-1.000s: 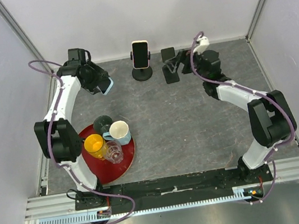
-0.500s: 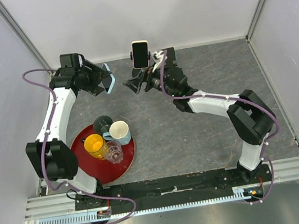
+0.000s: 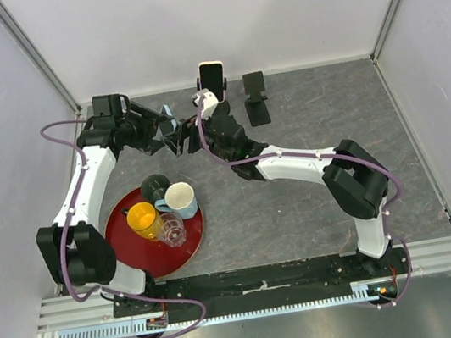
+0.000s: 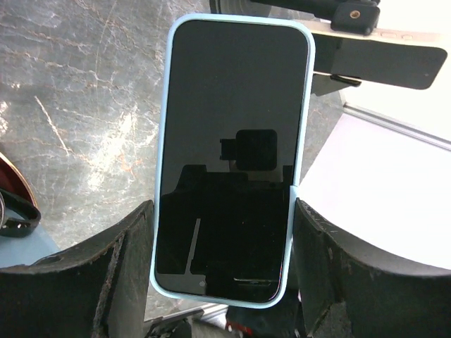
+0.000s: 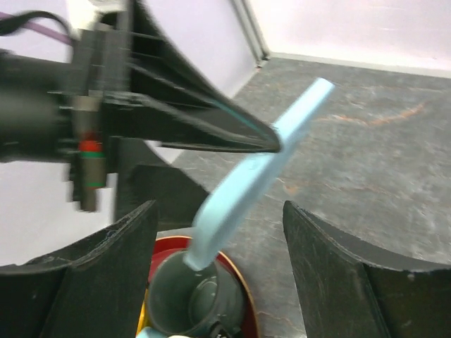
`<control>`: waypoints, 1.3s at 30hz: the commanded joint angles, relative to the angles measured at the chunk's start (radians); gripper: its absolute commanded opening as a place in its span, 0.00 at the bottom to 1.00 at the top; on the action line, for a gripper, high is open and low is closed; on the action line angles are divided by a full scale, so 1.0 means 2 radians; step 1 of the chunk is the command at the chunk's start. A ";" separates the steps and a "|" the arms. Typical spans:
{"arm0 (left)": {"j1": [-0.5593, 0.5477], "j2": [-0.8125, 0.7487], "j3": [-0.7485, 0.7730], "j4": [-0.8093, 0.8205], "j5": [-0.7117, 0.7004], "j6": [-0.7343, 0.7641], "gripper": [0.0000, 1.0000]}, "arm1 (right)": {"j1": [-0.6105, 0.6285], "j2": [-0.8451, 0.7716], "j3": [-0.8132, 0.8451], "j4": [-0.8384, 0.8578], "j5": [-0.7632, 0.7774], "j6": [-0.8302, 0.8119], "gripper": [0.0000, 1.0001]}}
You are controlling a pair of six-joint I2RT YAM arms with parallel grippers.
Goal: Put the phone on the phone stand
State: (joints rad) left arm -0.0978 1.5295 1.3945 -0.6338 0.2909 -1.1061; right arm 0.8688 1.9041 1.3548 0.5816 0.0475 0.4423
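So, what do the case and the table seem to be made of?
Case: probably silicone or matte plastic, pale blue, with no sharp glare. Table: grey with pale veins like stone, though possibly a printed mat.

The right arm's black gripper (image 3: 180,139) and wrist stand between the light-blue-cased phone (image 4: 232,155) and the black folding phone stand (image 3: 257,100); the grey tabletop (image 3: 328,110) right of that stand seems free.

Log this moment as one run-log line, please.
left tool: shut on phone | right tool: open, near phone | stand: empty
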 commanded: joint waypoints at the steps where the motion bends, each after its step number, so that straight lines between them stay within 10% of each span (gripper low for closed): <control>1: -0.008 -0.050 -0.009 0.058 0.030 -0.038 0.02 | 0.002 0.016 0.025 -0.022 0.066 -0.014 0.75; 7: -0.023 -0.071 -0.045 0.078 0.024 -0.056 0.02 | 0.010 0.037 0.047 -0.034 0.080 -0.014 0.49; 11: -0.028 -0.075 -0.056 0.085 0.031 -0.062 0.02 | 0.013 0.031 0.041 -0.040 0.112 -0.022 0.00; 16: -0.028 -0.081 -0.058 0.095 0.046 -0.047 0.04 | 0.012 0.004 0.005 -0.018 0.125 -0.040 0.00; 20: -0.027 -0.100 -0.066 0.098 0.049 -0.010 0.49 | 0.004 -0.029 -0.028 0.023 0.121 -0.057 0.00; 26: -0.019 -0.133 -0.068 0.111 0.069 0.047 0.73 | -0.039 -0.066 -0.088 0.077 0.091 -0.046 0.00; 39: -0.019 -0.156 -0.013 0.064 0.141 0.228 0.78 | -0.160 -0.114 -0.108 0.045 -0.203 -0.128 0.00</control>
State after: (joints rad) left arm -0.1368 1.2591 1.2900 -0.4831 0.4931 -0.8398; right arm 0.5701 1.7576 1.0954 0.6369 -0.0807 0.3042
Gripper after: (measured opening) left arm 0.776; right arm 0.198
